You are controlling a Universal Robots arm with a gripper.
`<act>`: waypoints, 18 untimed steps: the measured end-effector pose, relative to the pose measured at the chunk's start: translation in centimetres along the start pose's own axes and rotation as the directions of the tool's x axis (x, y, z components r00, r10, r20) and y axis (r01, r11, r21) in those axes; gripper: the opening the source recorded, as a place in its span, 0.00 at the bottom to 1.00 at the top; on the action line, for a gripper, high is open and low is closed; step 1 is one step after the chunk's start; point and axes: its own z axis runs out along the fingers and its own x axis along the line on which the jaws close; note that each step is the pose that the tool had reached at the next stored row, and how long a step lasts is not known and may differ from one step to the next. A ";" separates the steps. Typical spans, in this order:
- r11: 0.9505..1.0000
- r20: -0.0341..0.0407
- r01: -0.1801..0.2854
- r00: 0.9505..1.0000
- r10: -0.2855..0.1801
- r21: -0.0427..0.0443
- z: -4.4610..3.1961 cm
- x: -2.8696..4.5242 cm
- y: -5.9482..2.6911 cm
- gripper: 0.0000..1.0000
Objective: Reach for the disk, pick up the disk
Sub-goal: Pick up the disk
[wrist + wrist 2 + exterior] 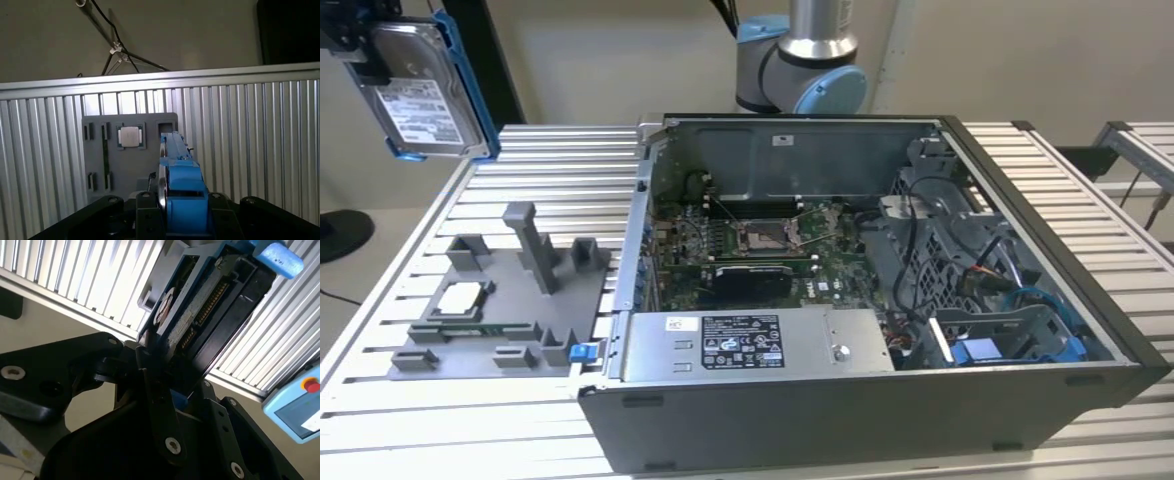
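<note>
At the exterior view's left, my gripper [371, 62] is clamped on the disk [420, 95], holding it upright in the air, clear of the ribbed aluminium table [400, 420]. The disk is flat silver metal with a white label and a blue plastic bracket. Below it lies a grey moulded tray [507, 330] bearing a square chip [460, 297]. Rightward stands an open computer case [881, 400]. The second wrist view adds the disk's connector edge. The first wrist view shows its narrow blue end.
</note>
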 end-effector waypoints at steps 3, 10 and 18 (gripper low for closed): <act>1.000 0.000 0.000 1.000 0.000 0.000 -0.74 -0.02 0.00 0.00; 1.000 0.000 0.000 1.000 0.000 0.000 -2.85 -0.09 0.02 0.00; 1.000 0.000 0.000 1.000 0.000 0.000 -4.88 -0.15 0.03 0.00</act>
